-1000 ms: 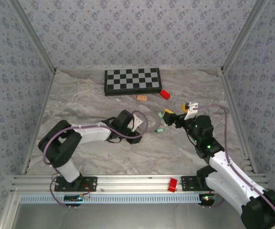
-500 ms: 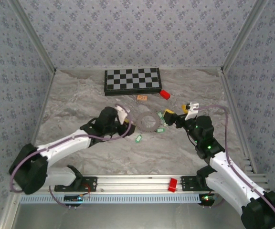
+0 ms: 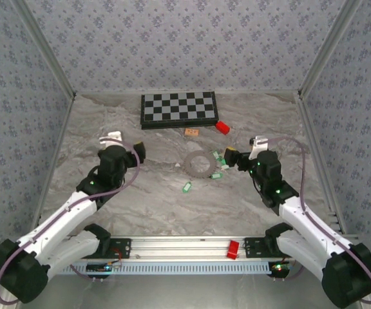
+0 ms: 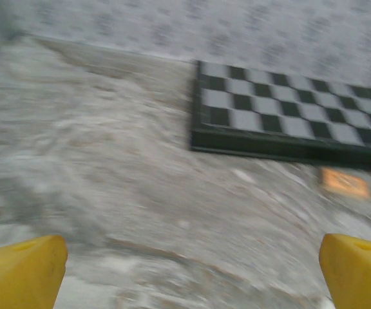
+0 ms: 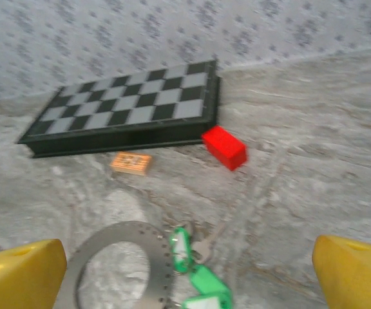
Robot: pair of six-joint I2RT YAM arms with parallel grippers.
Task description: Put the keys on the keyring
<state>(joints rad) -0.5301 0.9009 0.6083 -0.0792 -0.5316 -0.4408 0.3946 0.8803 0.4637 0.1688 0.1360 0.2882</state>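
Left arm is reaching up the left side, its hand [image 3: 126, 143] spread wide with nothing in it, well apart from the keyring [image 3: 190, 162]. Right hand [image 3: 242, 149] is released too and points at the ring. The ring lies flat mid-worktop [image 3: 147, 206], with most of the green keys [image 3: 218, 158] loose just beside its right edge.

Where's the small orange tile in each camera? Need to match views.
Top external: orange tile just in front of the chessboard, right of its middle.
Left wrist: orange tile at far right, below the chessboard's near edge.
Right wrist: orange tile left of centre, before the chessboard.
Shared landmark: the chessboard.
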